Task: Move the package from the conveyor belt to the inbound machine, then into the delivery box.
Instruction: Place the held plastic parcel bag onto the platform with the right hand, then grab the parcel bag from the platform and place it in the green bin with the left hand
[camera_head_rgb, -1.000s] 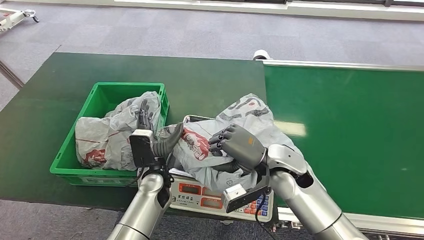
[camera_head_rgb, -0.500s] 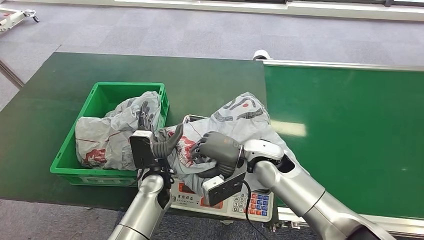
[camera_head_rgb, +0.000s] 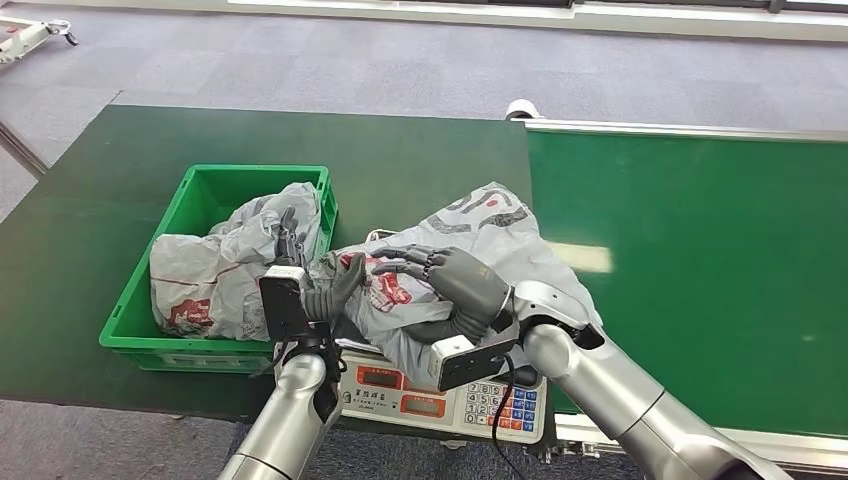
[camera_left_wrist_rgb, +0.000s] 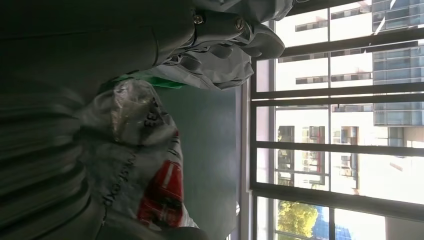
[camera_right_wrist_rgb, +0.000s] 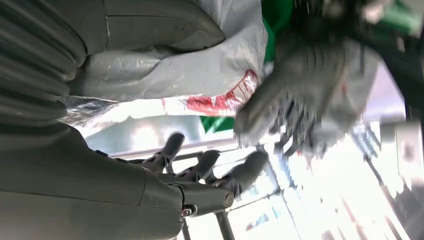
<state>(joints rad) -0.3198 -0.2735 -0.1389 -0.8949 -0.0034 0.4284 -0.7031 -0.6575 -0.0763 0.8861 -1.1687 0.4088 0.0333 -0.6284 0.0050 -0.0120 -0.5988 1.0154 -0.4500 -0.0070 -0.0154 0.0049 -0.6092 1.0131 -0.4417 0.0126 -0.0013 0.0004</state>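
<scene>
The package (camera_head_rgb: 480, 235), a crumpled grey plastic bag with red print, lies on the inbound machine (camera_head_rgb: 400, 392), a scale with a keypad at the table's near edge. My right hand (camera_head_rgb: 450, 280) hovers over the package's near middle with its fingers (camera_right_wrist_rgb: 200, 170) stretched out and apart, while the thumb lies against the package (camera_right_wrist_rgb: 200, 65). My left hand (camera_head_rgb: 310, 285) stands upright at the package's left end, fingers pointing up and thumb (camera_left_wrist_rgb: 215, 25) reaching over the package (camera_left_wrist_rgb: 140, 160). The green delivery box (camera_head_rgb: 215, 190) stands just left of it.
Other grey bags (camera_head_rgb: 215, 270) fill the near half of the delivery box. The green conveyor belt (camera_head_rgb: 700, 260) runs along the right, edged by a metal rail. A dark green table (camera_head_rgb: 90, 220) carries the box. Grey carpet lies beyond.
My right hand's fingers, curled on the package earlier, have stretched out and lifted off it, and the hand has shifted left. The package has slid slightly left. The left hand has stayed put.
</scene>
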